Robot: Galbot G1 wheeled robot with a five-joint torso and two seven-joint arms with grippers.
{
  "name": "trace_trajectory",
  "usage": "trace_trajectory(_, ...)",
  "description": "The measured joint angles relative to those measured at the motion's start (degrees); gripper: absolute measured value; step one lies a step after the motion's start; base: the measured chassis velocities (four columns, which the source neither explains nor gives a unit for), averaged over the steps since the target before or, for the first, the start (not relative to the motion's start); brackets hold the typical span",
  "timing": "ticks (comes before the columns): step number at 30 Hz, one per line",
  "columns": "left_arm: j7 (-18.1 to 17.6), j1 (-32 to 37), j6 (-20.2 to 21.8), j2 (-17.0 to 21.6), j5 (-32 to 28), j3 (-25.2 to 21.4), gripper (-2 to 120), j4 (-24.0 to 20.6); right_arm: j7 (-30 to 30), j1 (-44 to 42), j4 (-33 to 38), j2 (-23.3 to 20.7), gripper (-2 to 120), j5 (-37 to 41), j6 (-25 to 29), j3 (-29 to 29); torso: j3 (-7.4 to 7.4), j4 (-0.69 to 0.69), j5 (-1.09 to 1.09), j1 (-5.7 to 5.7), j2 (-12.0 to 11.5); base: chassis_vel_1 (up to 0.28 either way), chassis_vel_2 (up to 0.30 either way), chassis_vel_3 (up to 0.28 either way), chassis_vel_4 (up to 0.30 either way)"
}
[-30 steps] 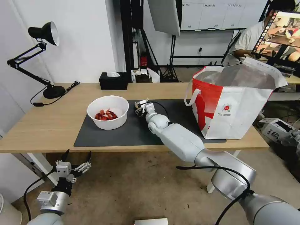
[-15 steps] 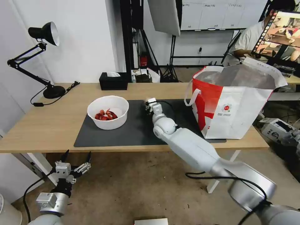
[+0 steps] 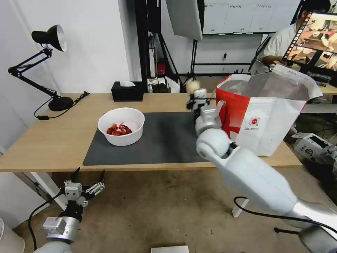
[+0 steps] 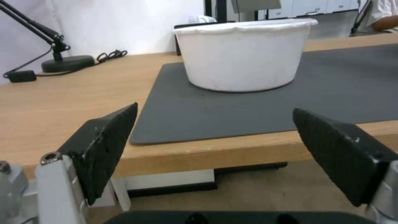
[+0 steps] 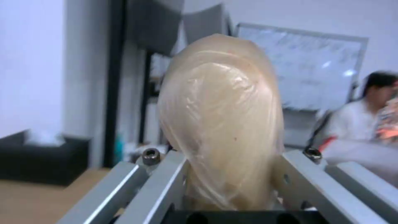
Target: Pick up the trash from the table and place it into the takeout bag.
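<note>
My right gripper is raised above the table's back edge, just left of the red-and-white takeout bag, and is shut on a beige ball. In the right wrist view the beige ball bulges out between the metal fingers. A white round bowl with red shellfish scraps stands on the dark grey mat of the light-wood table. My left gripper is held open just in front of the table's front edge; in the left wrist view the white bowl stands ahead of its fingers.
A black tissue box sits at the table's back edge. A black desk lamp stands at the back left with its cord on the tabletop. The bag's top gapes open, foil lining showing.
My right arm has lifted off the mat and swung right and up with the beige ball, from the mat's middle to beside the bag's left rim. The left arm has barely moved.
</note>
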Motion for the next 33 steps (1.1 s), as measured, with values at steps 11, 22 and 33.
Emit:
trace_trajectory(11, 0.0, 0.0, 0.2, -0.1, 0.3, 0.4, 100, -0.5, 10.2, 0.5, 1.4, -4.9, 8, 0.7, -7.4, 4.8, 0.00, 0.00, -0.01, 0.00, 0.0, 0.000, 0.000, 0.000, 0.000)
trace_trajectory(22, -0.1, 0.0, 0.5, 0.3, 0.3, 0.6, 100, -1.0, 12.1, -0.2, 0.6, -6.9, 8, 4.6, -9.5, 7.2, 0.00, 0.01, -0.01, 0.00, 0.0, 0.000, 0.000, 0.000, 0.000)
trace_trajectory(33, -0.1, 0.4, 0.8, 0.2, 0.4, 0.7, 100, -1.7, 12.0, -0.9, 1.7, -8.8, 46, 5.1, -10.8, 8.2, 0.00, 0.01, -0.01, 0.00, 0.0, 0.000, 0.000, 0.000, 0.000)
